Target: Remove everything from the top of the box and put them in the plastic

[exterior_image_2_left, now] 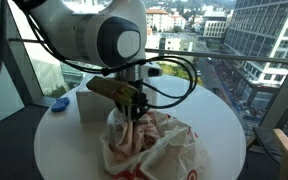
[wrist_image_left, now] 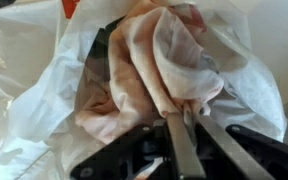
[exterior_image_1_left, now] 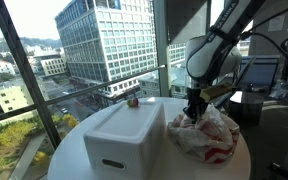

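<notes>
A white rectangular box (exterior_image_1_left: pixel 124 135) stands on the round white table (exterior_image_1_left: pixel 74 150); a small object sits on its top. It also shows in an exterior view (exterior_image_2_left: pixel 92 105) behind the arm. A crumpled white plastic bag with red print (exterior_image_1_left: pixel 212 138) (exterior_image_2_left: pixel 169 150) lies beside the box. My gripper (exterior_image_1_left: pixel 193 108) (exterior_image_2_left: pixel 134 112) hangs over the bag's mouth. In the wrist view my gripper (wrist_image_left: pixel 179 118) is shut on a fold of pale pink cloth (wrist_image_left: pixel 144 60), which lies bunched inside the open plastic bag (wrist_image_left: pixel 29 90).
A small red and green object (exterior_image_1_left: pixel 132 100) sits on the far end of the box's top. A small blue thing (exterior_image_2_left: pixel 56 102) lies near the table's edge. Glass windows close in the table on the far side. A monitor (exterior_image_1_left: pixel 259 72) stands behind the arm.
</notes>
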`<state>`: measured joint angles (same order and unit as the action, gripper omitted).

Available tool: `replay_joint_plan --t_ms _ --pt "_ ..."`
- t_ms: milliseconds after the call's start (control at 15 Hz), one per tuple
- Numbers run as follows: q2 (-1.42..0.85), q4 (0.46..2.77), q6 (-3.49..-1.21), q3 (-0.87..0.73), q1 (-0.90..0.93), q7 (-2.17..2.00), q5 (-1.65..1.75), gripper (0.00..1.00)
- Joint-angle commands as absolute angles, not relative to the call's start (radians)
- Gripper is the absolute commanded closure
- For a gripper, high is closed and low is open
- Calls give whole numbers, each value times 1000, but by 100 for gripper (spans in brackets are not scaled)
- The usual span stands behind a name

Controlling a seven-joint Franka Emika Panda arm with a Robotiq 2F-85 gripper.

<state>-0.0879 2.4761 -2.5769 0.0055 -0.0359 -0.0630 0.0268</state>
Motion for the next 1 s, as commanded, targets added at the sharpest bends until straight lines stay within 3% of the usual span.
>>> replay_joint_plan --t_ms 0,67,200,667,933 --pt "-166 2475 -2691 -1 -57 108 -37 89" --pt "-173 2479 -2709 0 -62 131 -37 64" --pt "-146 2481 -2696 14 -66 170 -52 59" --pt "12 2375 -2497 17 5 73 119 5" --pt "-36 2187 -2412 64 54 133 129 0"
